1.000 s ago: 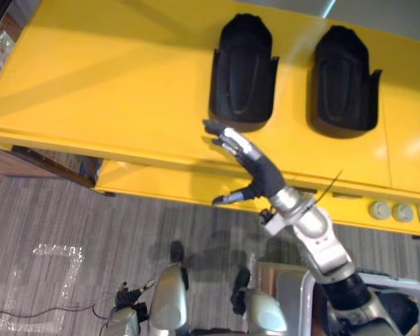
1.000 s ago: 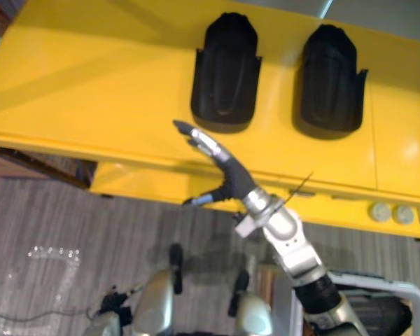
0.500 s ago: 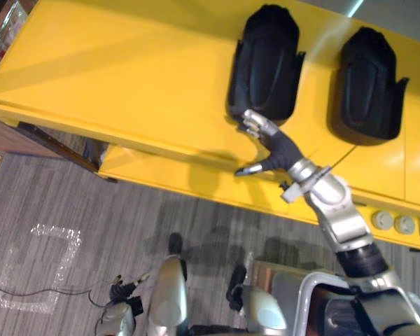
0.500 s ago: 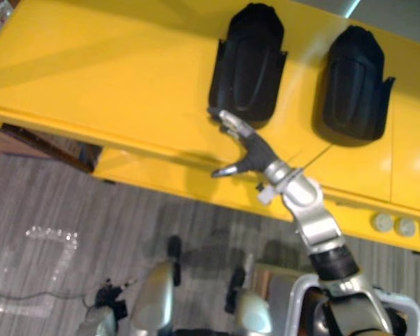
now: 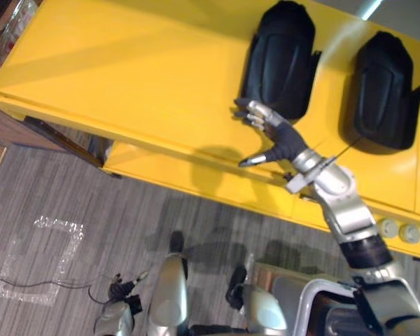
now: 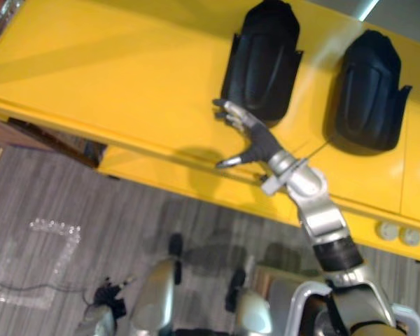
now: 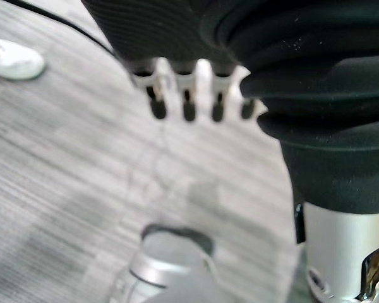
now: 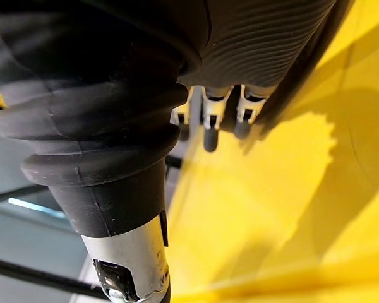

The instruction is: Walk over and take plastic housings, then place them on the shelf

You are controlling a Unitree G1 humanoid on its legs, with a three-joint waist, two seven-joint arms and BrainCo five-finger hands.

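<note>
Stage: the pickup is about to start; the walk looks finished, judging by the robot standing right at the yellow table.
Done: nothing is taken yet, as far as the views show. Neither housing is in a hand or lifted off the surface.
Left to do: grasp the housings, carry them away and set them on the shelf; I cannot identify a shelf here.
Near housing: black plastic, lying flat on the yellow table, the closer of the two to the outstretched arm.
Far housing: the same black shape, lying beside the first toward the robot's right, with a gap between them.
Right hand: stretched out over the table's front part, spread wide, thumb held well apart from the fingers. It grips nothing. The fingertips sit at the near housing's lower corner; whether they touch it I cannot tell.
Left hand: hangs low over the grey floor, fingers relaxed, holding nothing.
Next move, my guess: slide the fingers onto the housing's edge and close round it.
</note>
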